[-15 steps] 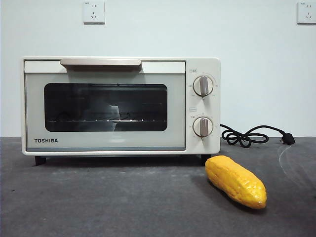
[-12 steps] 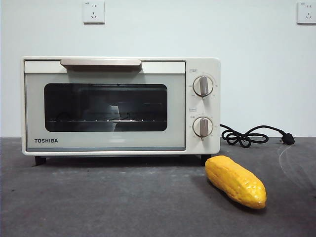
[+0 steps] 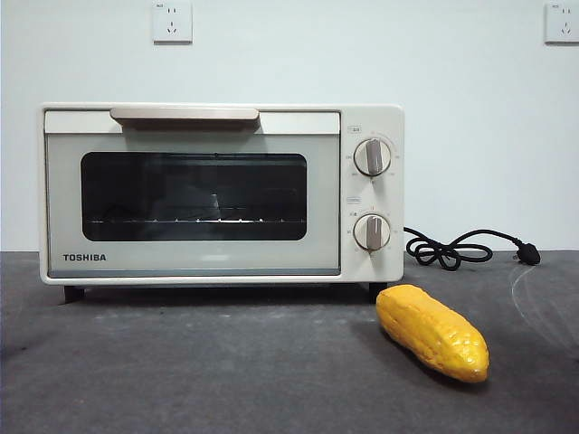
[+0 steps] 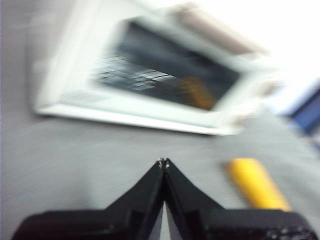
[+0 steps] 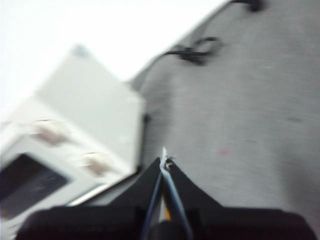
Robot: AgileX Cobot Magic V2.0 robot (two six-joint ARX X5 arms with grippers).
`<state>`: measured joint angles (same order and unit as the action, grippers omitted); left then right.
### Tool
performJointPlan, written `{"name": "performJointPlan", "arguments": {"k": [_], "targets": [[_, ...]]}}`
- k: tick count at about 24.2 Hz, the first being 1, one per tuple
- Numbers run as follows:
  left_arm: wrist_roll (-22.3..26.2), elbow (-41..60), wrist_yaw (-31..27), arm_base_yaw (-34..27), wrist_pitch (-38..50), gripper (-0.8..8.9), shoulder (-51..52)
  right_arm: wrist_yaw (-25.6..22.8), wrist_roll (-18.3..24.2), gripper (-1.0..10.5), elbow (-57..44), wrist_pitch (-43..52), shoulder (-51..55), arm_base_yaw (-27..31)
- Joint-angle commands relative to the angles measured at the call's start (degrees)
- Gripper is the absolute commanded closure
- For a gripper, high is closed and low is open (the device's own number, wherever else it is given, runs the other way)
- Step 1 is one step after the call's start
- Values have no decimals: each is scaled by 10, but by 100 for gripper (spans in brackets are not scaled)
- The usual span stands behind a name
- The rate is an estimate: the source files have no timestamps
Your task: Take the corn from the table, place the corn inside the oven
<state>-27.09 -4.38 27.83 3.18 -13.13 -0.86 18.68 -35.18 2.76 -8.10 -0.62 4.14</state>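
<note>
Front view: we see the corn (image 3: 432, 332) lying free on the table (image 3: 181, 371), just before the oven (image 3: 222, 193), whose door is shut; being rounded, it may roll if nudged off-centre. Power cord (image 3: 461, 248) and wall sockets (image 3: 172, 22) behind.

Left wrist view: left gripper (image 4: 163, 162), jaws pressed together, above felt-like grey cloth; blurred.

Right wrist view: right gripper (image 5: 164, 159), likewise closed, empty.

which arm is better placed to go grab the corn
Probably the right, as the corn lies on that side. The left wrist view shows the corn lying on the table beside the shut left claw, in front of the closed oven. The right claw, also shut, has a bit of the corn in its view.
</note>
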Motion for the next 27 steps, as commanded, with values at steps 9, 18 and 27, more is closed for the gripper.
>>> {"name": "performJointPlan", "arguments": {"k": [9,18,27], "targets": [[-46,-72,97,2,49,819,-84,143,-36,946,79,130,-15,0],[123,-283,97,6,-101,819,-291,226,73,946,230,-10,-139,0],[244,-501,96,47,-312,819,-489,234,229,848,385,-209,-289,-1]]}}
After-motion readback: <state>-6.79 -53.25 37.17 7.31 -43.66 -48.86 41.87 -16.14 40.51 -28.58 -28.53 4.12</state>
